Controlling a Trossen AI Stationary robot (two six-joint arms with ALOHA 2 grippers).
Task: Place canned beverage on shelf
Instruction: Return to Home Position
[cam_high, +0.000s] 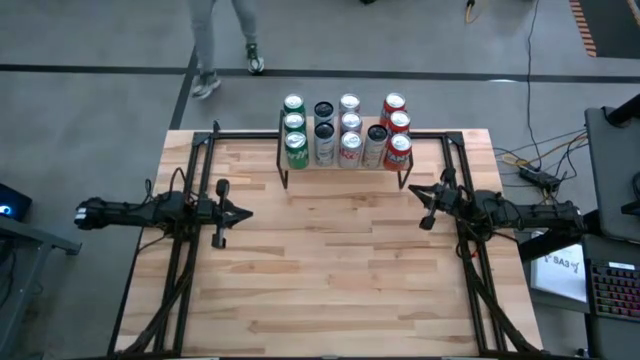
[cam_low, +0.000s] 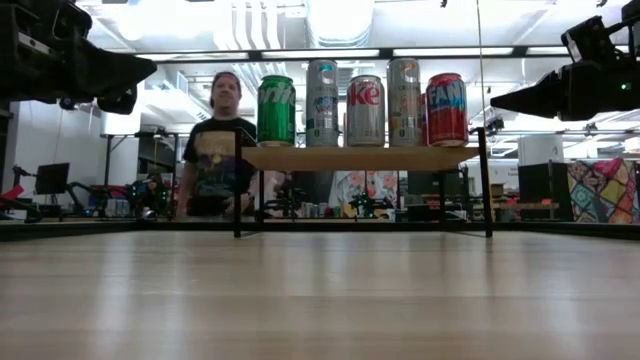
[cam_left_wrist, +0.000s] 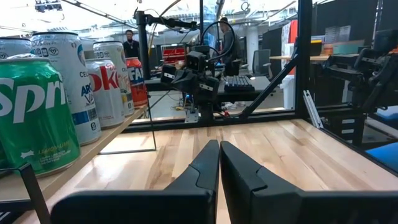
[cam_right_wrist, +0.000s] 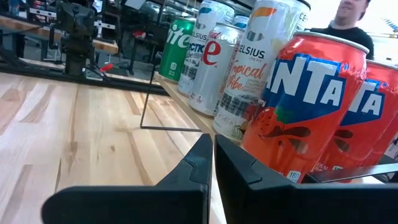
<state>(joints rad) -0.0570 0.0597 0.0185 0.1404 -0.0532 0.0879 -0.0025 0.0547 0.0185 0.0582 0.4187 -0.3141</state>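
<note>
Across the worktop (cam_high: 330, 280) we see left claw (cam_high: 246, 212) and right claw (cam_high: 424, 207) closed, empty; cans (cam_high: 349, 128) on the shelf (cam_low: 360, 158) seem slick, dentable: grip mid-body

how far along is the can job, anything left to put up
Done: the cans stand upright in rows on the shelf, green at one end, Fanta at the other. In hand: nothing; the left gripper and right gripper are shut and empty, out at the sides of the table. Left: probably only parking the arms.
</note>
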